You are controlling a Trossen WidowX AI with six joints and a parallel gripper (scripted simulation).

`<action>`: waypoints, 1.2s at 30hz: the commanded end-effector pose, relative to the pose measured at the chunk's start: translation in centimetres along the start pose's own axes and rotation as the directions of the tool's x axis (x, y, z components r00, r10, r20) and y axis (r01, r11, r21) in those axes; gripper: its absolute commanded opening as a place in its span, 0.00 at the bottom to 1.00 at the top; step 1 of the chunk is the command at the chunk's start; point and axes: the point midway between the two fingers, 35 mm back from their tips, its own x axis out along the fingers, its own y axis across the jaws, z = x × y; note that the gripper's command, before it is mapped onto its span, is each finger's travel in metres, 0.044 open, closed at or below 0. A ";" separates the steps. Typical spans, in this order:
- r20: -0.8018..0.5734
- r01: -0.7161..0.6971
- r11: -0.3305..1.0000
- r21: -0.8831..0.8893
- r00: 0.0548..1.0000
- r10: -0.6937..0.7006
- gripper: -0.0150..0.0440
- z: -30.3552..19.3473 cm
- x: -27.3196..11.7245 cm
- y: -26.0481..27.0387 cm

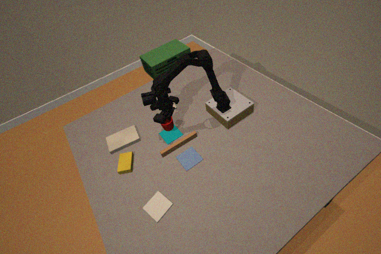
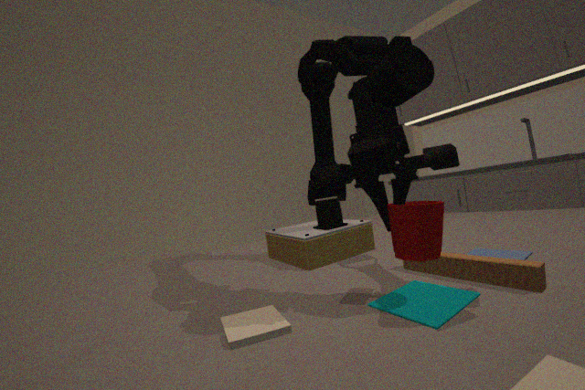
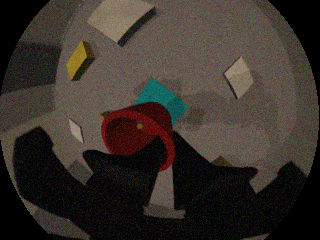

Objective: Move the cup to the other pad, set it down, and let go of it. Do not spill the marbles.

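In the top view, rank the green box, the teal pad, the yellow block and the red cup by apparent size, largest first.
1. green box
2. teal pad
3. yellow block, close to the pad, so unsure
4. red cup, partly hidden by the gripper

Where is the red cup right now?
The red cup hangs in the air, held by its rim in the pincer. It is above the teal pad, just beside the wooden bar.
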 end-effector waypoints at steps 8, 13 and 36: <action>-0.013 0.007 1.000 -0.007 1.000 -0.007 0.25 0.0 2.3 -0.1; -0.013 0.007 1.000 -0.007 1.000 -0.007 0.25 0.0 3.2 -0.1; -0.013 0.007 1.000 -0.007 1.000 -0.007 0.25 -0.1 5.6 -0.3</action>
